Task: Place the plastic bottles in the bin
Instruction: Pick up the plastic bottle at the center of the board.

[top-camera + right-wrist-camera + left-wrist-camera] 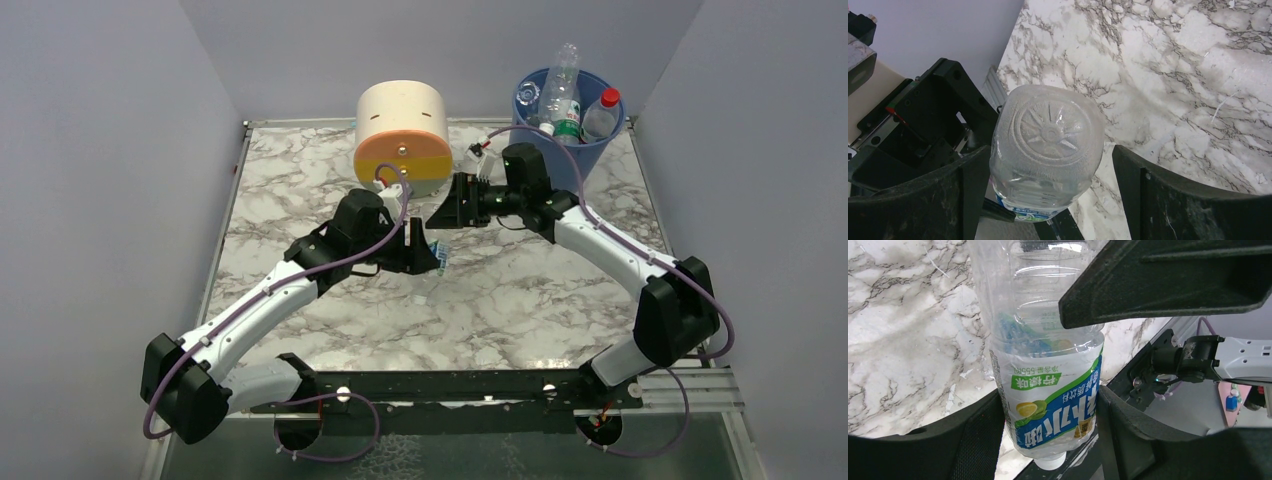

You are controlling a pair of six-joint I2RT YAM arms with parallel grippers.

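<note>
A clear plastic bottle with a blue-and-green label and a white cap is clamped between both fingers of my left gripper, well above the marble table. In the top view this left gripper meets my right gripper mid-table. The bottle's ribbed base sits inside my open right gripper. Its left finger is against the bottle's side, and the right finger stands apart from it. The blue bin at the back right holds three bottles.
A cream-and-orange round drawer unit stands at the back centre, just behind both grippers. Grey walls close in the marble table on the left, back and right. A black rail runs along the near edge between the arm bases.
</note>
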